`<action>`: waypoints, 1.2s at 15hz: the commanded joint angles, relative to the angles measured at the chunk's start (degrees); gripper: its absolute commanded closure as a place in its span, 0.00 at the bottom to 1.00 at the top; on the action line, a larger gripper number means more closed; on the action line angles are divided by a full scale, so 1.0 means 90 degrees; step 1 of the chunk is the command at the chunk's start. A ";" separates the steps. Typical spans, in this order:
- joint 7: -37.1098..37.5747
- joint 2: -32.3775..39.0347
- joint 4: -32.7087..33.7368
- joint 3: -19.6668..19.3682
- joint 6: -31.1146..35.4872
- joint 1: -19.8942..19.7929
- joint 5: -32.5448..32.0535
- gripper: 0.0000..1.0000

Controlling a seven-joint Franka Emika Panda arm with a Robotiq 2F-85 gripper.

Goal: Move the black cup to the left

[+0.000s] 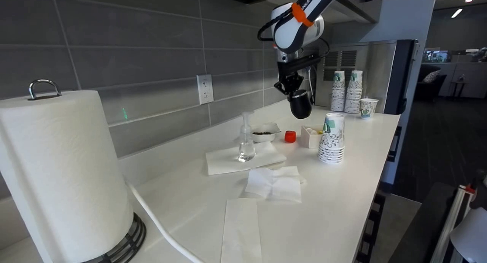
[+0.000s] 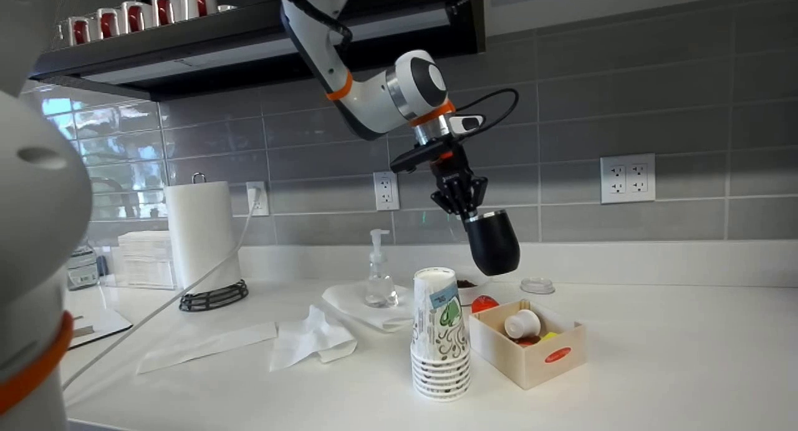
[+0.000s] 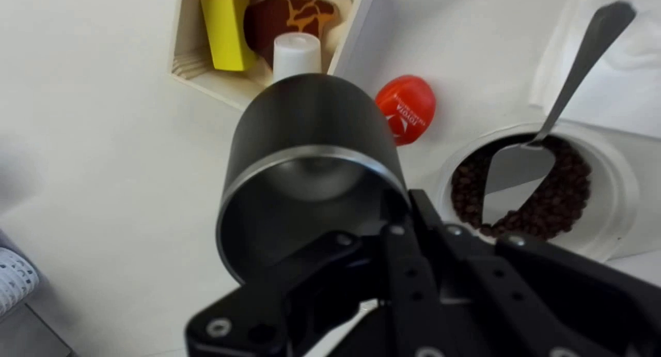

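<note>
The black cup has a silver rim and hangs in the air above the white counter. It also shows in an exterior view, tilted, with its mouth toward the gripper. My gripper is shut on the cup's wall at the rim. In the wrist view one finger of the gripper is inside the cup and one is outside it. The cup looks empty inside and covers part of the wooden box below. The gripper is above the cup in both exterior views.
Below are a wooden box of small items, a red object and a white bowl with beans and a spoon. A paper cup stack, a soap dispenser on napkins and a clear lid stand near.
</note>
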 commanded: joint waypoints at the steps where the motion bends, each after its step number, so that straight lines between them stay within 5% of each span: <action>1: 0.0383 -0.1479 -0.1435 0.0346 0.0146 0.0102 -0.0631 0.98; 8: -0.0361 -0.2413 -0.2279 0.1444 0.0827 0.0133 0.0057 0.98; 18: -0.2158 -0.1723 -0.1992 0.2519 0.1520 0.0947 0.1205 0.98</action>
